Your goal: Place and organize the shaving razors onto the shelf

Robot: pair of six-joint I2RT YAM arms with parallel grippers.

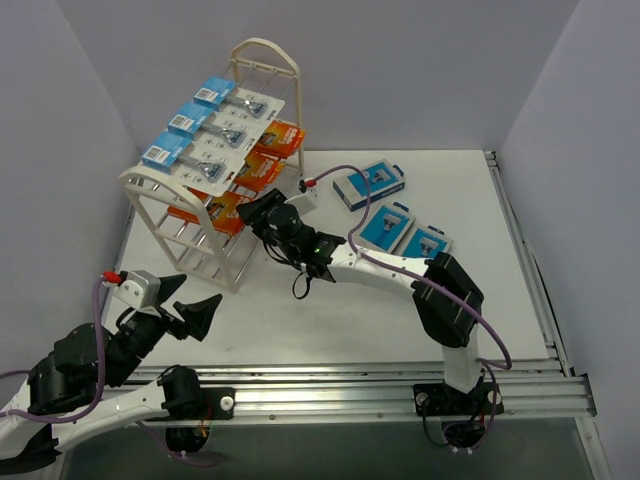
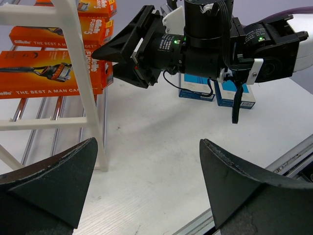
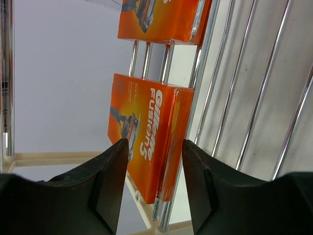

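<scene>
I am in a robotics lab cell; plain grey walls point(image 1: 400, 70) enclose a white table point(image 1: 330, 330); an aluminium mounting rail point(image 1: 350, 400) runs at six o'clock.

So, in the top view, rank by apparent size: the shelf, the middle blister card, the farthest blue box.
1. shelf
2. middle blister card
3. farthest blue box
Two and three are close; the card sits nearer the camera.

Gillette Fusion on orange boxes point(image 3: 146, 142)
</scene>
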